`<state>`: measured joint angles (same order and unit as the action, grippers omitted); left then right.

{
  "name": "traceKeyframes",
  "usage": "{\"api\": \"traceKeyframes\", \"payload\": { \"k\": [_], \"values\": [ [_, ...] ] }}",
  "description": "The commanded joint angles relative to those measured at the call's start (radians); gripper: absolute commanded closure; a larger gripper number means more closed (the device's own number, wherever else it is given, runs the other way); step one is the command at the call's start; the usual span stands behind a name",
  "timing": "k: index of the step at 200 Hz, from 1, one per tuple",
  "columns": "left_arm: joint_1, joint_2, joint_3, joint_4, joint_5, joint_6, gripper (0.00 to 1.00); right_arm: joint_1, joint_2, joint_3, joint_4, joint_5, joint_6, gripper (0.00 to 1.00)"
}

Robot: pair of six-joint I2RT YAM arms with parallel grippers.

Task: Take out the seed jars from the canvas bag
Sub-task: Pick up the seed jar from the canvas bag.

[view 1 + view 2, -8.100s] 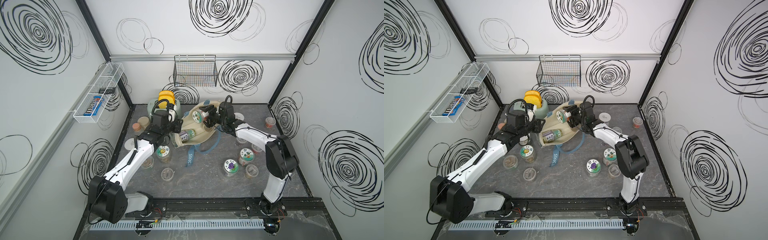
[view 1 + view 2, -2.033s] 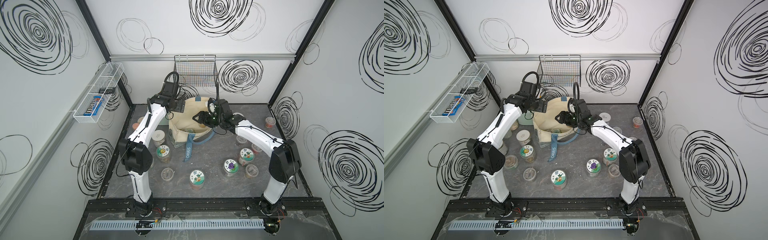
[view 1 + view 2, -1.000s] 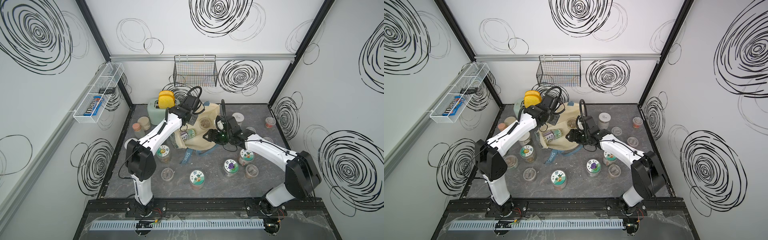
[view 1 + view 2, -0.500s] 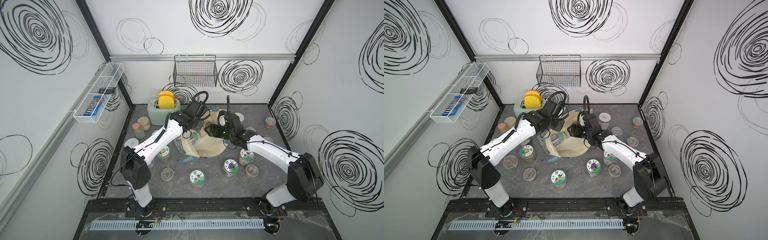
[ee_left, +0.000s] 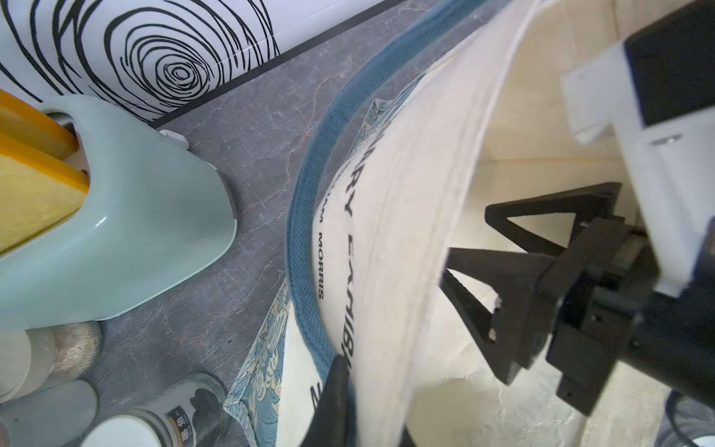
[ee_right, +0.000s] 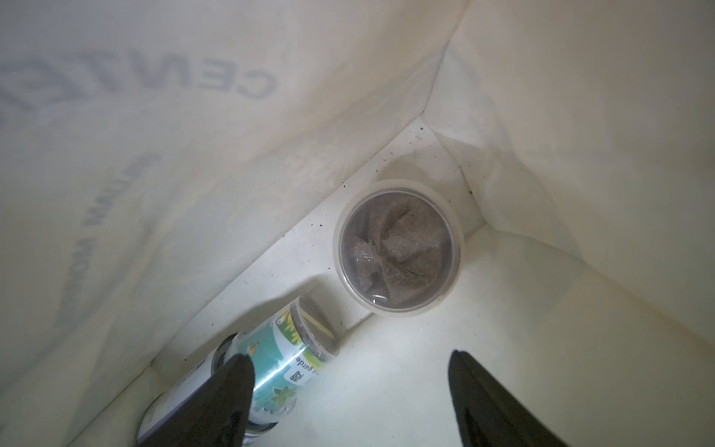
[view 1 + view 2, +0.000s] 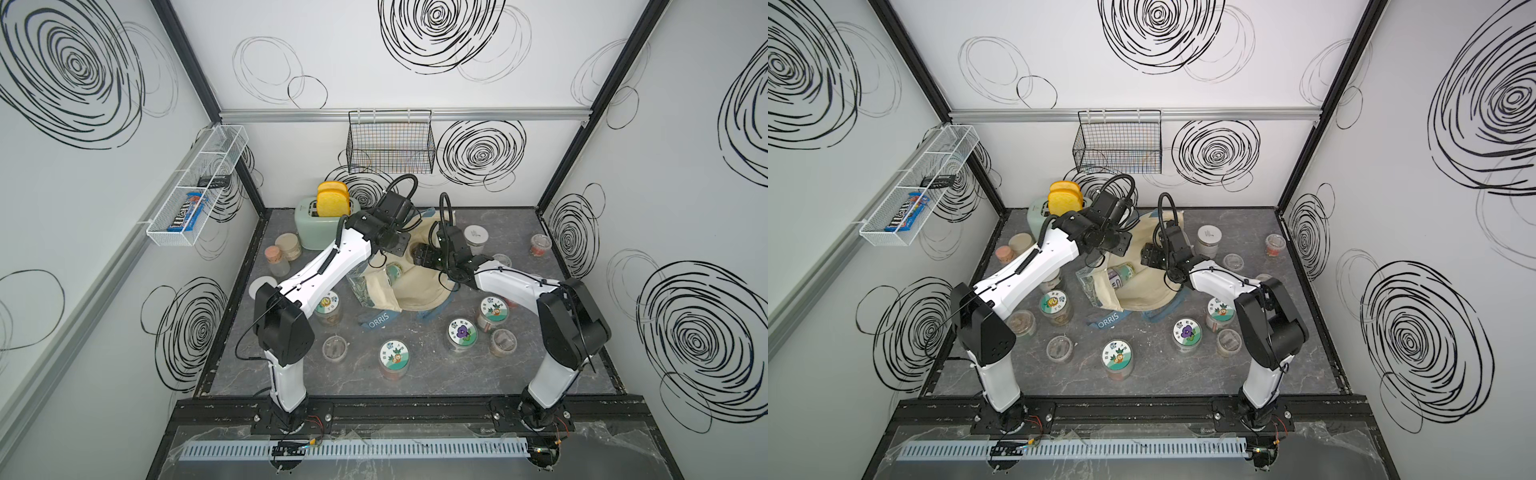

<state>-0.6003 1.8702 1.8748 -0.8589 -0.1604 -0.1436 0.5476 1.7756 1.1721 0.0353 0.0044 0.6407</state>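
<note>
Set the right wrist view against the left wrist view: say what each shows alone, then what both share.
Only the right wrist view: deep inside the canvas bag, a clear-lidded seed jar with its lid toward the camera and a green-labelled seed jar lying on its side near it.
Only the left wrist view: the toaster holding yellow bread, the bag's blue strap and lettered outside, and the left gripper pinching its rim.
Both: the bag's cream inner wall and the open right gripper reaching in.
</note>
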Motion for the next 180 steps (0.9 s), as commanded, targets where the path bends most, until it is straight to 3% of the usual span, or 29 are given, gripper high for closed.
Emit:
{"api": "traceKeyframes", "payload": {
  "k": [1, 21, 106, 150, 180],
  "values": [
    [0.007, 0.003, 0.049, -0.002, 0.067, -0.028, 1.0, -0.001, 0.032, 0.036, 0.02, 0.046, 0.005, 0.11],
    [0.013, -0.002, 0.05, -0.002, 0.078, -0.028, 1.0, -0.006, 0.066, 0.043, 0.035, 0.045, 0.001, 0.06],
    [0.014, -0.029, 0.028, 0.015, 0.108, -0.028, 1.0, -0.009, 0.191, 0.127, 0.021, 0.063, -0.005, 0.0],
    [0.011, -0.04, 0.015, 0.024, 0.111, -0.028, 1.0, -0.02, 0.234, 0.156, -0.016, 0.118, 0.015, 0.02],
    [0.005, -0.042, 0.012, 0.023, 0.116, -0.029, 1.0, -0.048, 0.287, 0.194, -0.02, 0.077, 0.024, 0.02]
  ]
}}
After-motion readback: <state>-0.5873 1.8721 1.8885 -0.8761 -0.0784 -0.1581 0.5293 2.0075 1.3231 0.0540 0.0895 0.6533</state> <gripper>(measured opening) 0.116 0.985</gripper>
